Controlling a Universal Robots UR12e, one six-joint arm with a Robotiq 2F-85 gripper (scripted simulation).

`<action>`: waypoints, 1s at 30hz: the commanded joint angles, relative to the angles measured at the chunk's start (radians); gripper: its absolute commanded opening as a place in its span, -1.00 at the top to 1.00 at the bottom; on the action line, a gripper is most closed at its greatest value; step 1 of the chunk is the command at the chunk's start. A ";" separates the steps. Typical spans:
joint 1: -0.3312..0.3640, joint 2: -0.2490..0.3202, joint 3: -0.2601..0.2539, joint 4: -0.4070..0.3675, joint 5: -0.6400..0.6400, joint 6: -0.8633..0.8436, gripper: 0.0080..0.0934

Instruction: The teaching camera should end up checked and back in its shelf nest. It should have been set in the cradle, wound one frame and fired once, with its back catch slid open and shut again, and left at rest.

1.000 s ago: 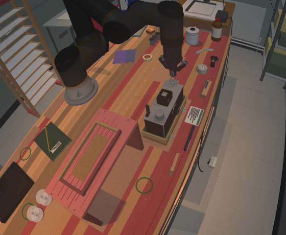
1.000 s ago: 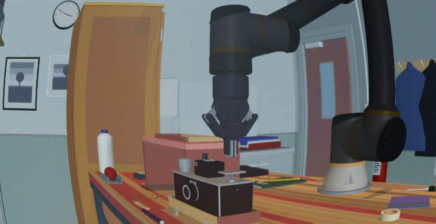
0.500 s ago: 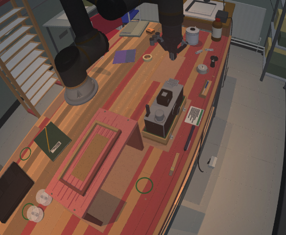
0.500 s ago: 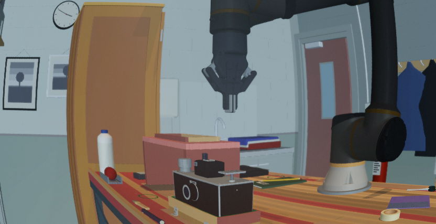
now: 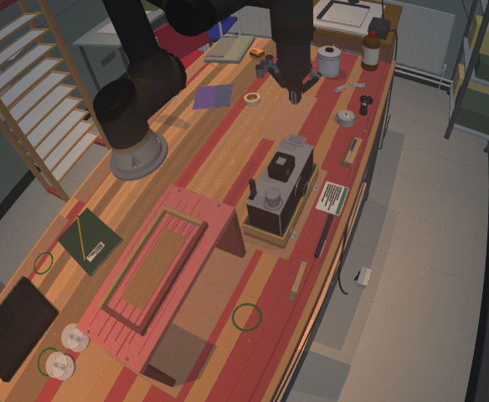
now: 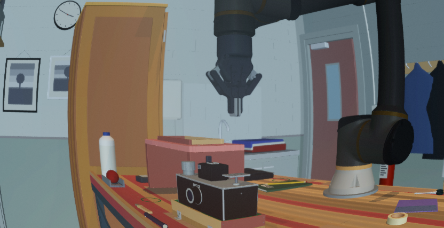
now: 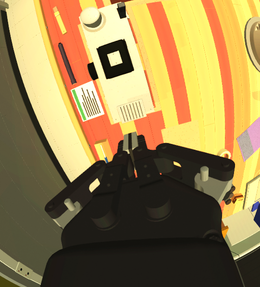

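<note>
The teaching camera [image 5: 281, 188] [image 6: 216, 194] [image 7: 116, 64] sits upright in the wooden cradle [image 5: 279, 225] [image 6: 217, 217] near the bench's right edge. It is a dark box with a grey knob, a black finder block and a ribbed plate on top. The pink shelf [image 5: 158, 268] [image 6: 194, 161] stands just left of it, and its framed nest [image 5: 156, 268] is empty. My gripper [image 5: 294, 98] [image 6: 235, 111] [image 7: 130, 142] hangs high above the bench, beyond the camera's ribbed end. It is closed and holds nothing.
Behind the work stand a grey tin [image 5: 329, 60], a brown bottle [image 5: 371, 51] and a tape roll [image 5: 252, 98]. A striped card [image 5: 332, 197] and a dark rod [image 5: 324, 236] lie right of the cradle. The arm's base [image 5: 137, 155] stands left. A notebook [image 5: 90, 241] lies near the shelf.
</note>
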 commanded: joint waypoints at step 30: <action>0.000 -0.001 -0.001 0.000 0.000 0.000 0.06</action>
